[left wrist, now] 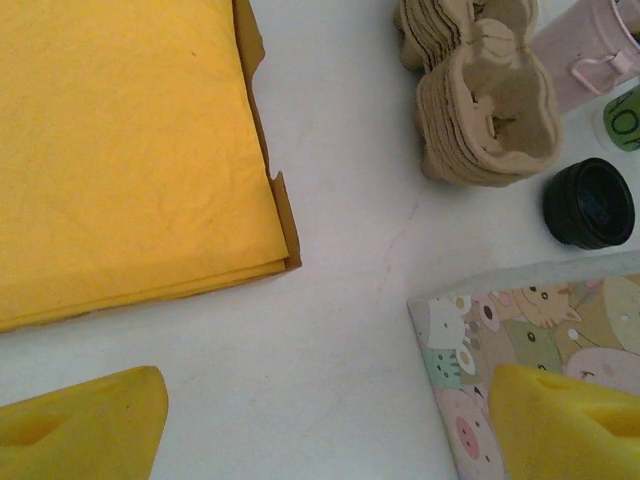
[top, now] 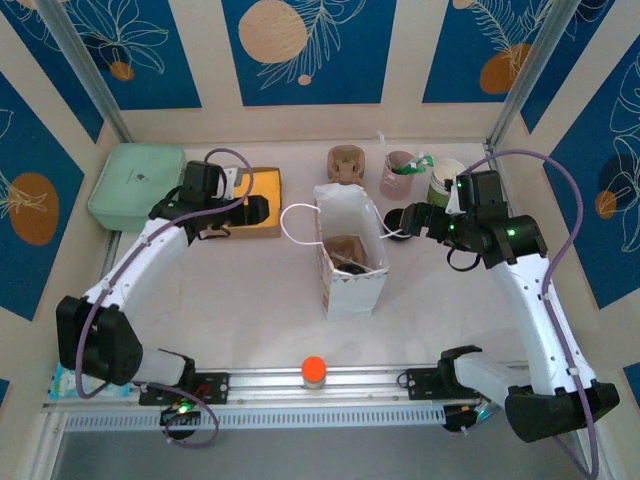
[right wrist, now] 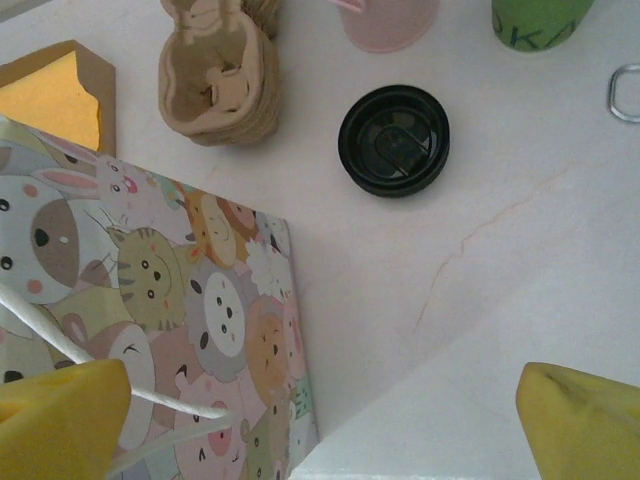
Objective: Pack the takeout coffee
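Okay, tabletop [top: 250, 290] first: paper bag [top: 352, 297] stands open mid-table. Stack of black lids sits on the tabletop just right of the bag, near the pink cup [right wrist: 385, 20]. Not packed yet. My right fingers [right wrist: 575, 415] are spread wide, empty, short of the lids. My left fingers [left wrist: 85, 425] are wide too, empty, left of the bag. Step: reaching for the black lids. Next, I reckon: right fingers around the stack of black lids, close, lift over the bag rim, lower in.
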Robot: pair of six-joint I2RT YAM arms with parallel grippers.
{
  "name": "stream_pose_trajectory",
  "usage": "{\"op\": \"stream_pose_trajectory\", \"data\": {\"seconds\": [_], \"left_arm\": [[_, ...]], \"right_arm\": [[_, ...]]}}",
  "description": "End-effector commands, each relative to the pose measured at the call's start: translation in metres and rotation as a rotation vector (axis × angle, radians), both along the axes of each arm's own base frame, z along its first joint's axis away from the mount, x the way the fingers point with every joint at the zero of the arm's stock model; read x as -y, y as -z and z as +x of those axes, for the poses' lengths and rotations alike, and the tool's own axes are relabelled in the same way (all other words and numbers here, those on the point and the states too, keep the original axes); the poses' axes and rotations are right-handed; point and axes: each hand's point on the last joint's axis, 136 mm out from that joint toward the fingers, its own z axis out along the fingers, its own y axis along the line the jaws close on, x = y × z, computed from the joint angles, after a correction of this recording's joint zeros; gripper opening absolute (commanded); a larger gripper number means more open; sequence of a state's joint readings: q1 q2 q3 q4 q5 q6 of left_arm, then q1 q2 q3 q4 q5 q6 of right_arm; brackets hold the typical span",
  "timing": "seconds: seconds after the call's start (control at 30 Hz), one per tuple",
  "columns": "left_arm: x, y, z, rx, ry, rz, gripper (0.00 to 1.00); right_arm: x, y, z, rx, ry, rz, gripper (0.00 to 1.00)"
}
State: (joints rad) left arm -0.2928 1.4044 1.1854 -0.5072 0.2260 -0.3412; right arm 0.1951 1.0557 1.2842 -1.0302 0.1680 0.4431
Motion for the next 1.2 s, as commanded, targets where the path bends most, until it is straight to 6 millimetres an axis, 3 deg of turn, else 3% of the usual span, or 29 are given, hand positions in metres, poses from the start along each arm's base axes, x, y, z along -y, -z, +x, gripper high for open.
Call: {"op": "stream_pose_trajectory", "data": {"seconds": [0.0, 0.3, 0.6, 0.93, 1.17], "left_arm": [[0.004, -0.008, 0.015, 0.046, 0.013, 0.019, 0.83], [0.003, 0.020, 0.043, 0.003, -0.021, 0.088, 0.81], [0.011, 0.051, 0.082, -0.058, -0.023, 0.183, 0.75], [0.017, 0.090, 0.130, -0.139, -0.018, 0.293, 0.63], [0.021, 0.117, 0.147, -0.180, -0.011, 0.363, 0.57]], "right_arm": [[-0.001, 0.001, -0.005, 0.011, 0.012, 0.041, 0.99], [0.015, 0.015, -0.010, -0.012, 0.080, 0.055, 0.99], [0.050, 0.022, -0.017, -0.024, 0.241, 0.069, 0.99], [0.047, 0.030, -0.020, -0.041, 0.220, 0.106, 0.99], [0.045, 0.036, -0.020, -0.049, 0.209, 0.115, 0.99]]}}
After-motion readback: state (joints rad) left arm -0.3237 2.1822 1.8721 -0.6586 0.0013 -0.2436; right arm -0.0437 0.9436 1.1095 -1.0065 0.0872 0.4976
